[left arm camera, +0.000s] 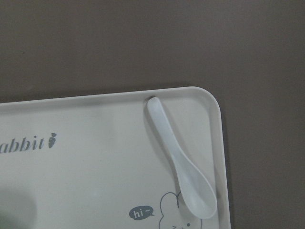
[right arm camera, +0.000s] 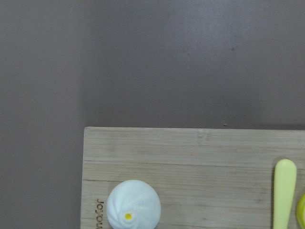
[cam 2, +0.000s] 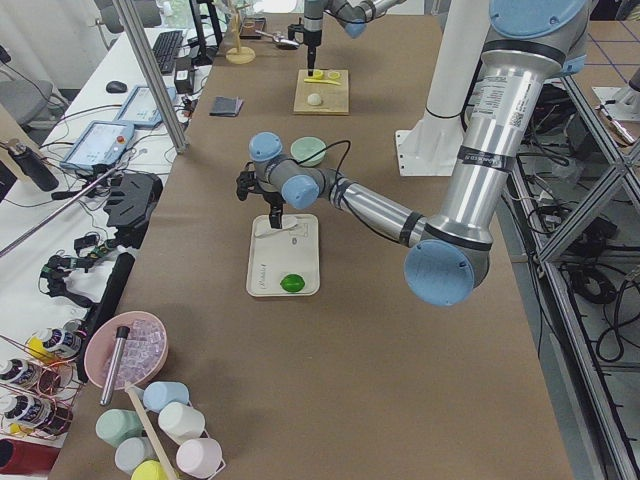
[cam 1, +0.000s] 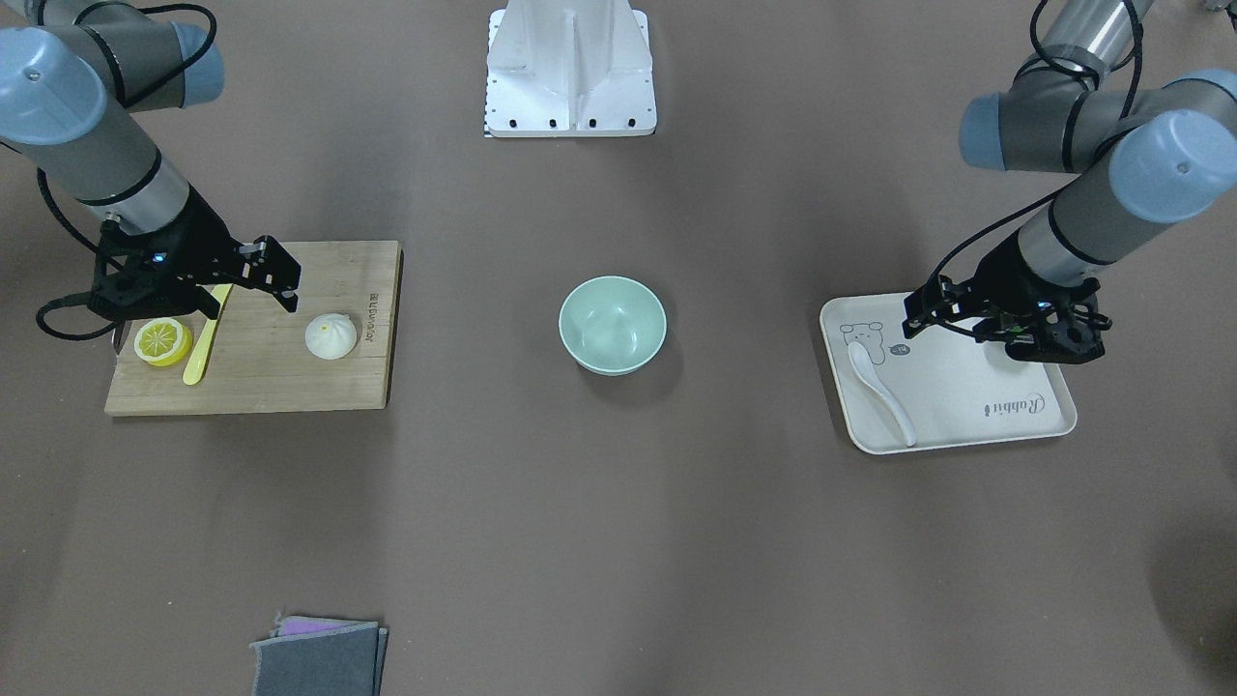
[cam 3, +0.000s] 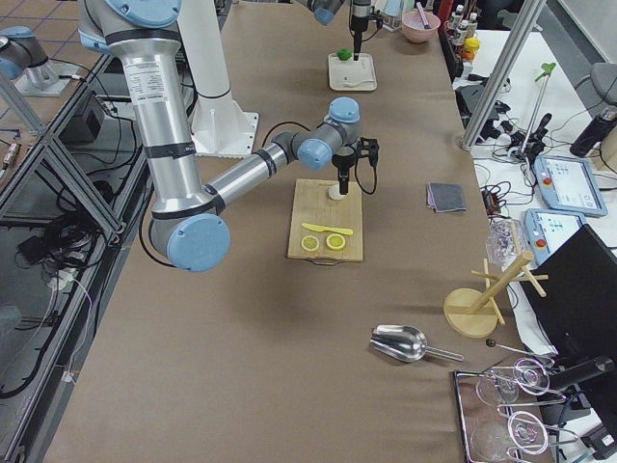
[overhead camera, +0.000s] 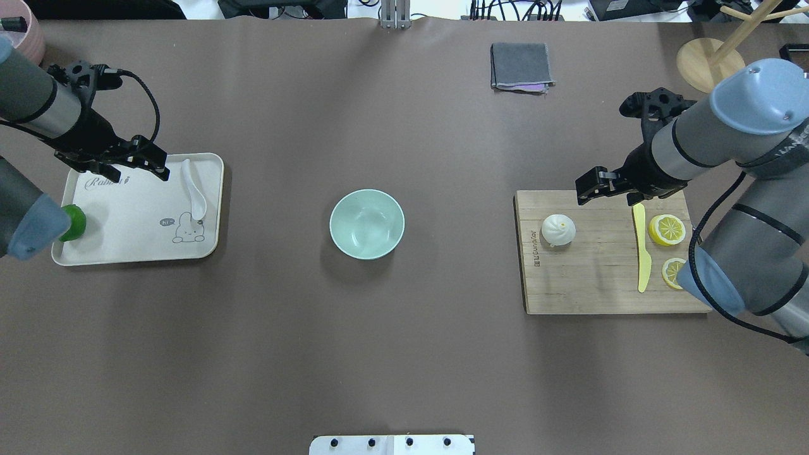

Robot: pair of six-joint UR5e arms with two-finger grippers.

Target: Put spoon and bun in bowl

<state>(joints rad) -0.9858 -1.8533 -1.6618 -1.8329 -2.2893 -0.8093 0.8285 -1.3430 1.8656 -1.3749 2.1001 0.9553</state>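
The white spoon [overhead camera: 194, 189] lies on the beige tray [overhead camera: 126, 215] near its inner edge; it also shows in the left wrist view [left arm camera: 178, 157] and front view [cam 1: 881, 387]. My left gripper [overhead camera: 136, 165] hovers over the tray's far edge beside the spoon's handle, open and empty. The white bun [overhead camera: 558, 229] sits on the wooden board [overhead camera: 594, 278], also seen in the right wrist view [right arm camera: 133, 206]. My right gripper [overhead camera: 591, 186] hovers over the board's far edge just beyond the bun, open and empty. The mint-green bowl [overhead camera: 366, 224] stands empty at the table's middle.
A yellow plastic knife [overhead camera: 641, 253] and two lemon slices [overhead camera: 667, 229] lie on the board beside the bun. A green lime [overhead camera: 74, 222] sits on the tray's outer end. A folded grey cloth [overhead camera: 519, 66] lies at the far side.
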